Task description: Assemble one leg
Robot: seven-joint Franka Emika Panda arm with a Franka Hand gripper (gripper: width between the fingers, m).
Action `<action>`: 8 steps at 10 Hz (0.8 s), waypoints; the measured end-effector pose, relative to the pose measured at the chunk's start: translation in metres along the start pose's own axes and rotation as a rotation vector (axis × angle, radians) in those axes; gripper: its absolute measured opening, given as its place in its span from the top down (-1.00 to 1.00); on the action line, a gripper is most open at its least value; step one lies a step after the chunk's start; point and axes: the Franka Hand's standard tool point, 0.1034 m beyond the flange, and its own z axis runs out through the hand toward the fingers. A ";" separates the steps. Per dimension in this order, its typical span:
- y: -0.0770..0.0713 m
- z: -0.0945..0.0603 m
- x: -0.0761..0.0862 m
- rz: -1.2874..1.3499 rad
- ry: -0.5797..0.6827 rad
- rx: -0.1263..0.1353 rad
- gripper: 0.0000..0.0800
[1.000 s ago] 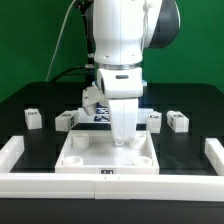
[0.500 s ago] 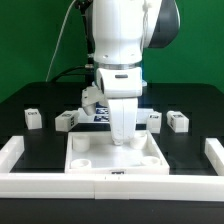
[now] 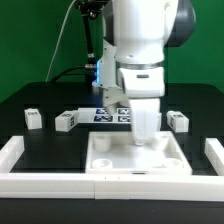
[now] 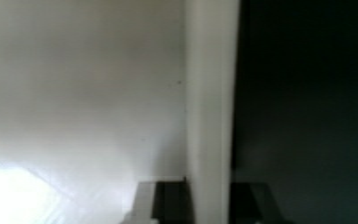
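Three legs show in the exterior view as small chunky white blocks with tags: two at the left (image 3: 33, 118) (image 3: 65, 122) and one at the right (image 3: 178, 121). A fourth is hidden behind the arm. My gripper (image 3: 146, 140) points straight down over the large white square panel (image 3: 110, 157) with corner sockets. It is shut on the panel's far rim, near the middle. In the wrist view the gripper (image 4: 211, 200) has the panel's white rim (image 4: 208, 90) running between its two dark fingers (image 4: 165, 202). No leg is in the gripper.
The marker board (image 3: 108, 113) lies behind the panel, partly hidden by the arm. Long white border rails stand at the left (image 3: 10, 155), the right (image 3: 213, 155) and along the front (image 3: 60, 185) of the black table.
The arm has moved toward the exterior view's right, and the square panel has slid right with it. The legs have not moved.
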 end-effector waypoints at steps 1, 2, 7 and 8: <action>0.003 0.000 0.014 0.008 0.005 -0.004 0.83; 0.006 -0.001 0.023 0.008 0.009 -0.008 0.83; 0.010 -0.002 0.043 0.055 0.009 0.008 0.83; 0.010 -0.002 0.042 0.055 0.009 0.008 0.83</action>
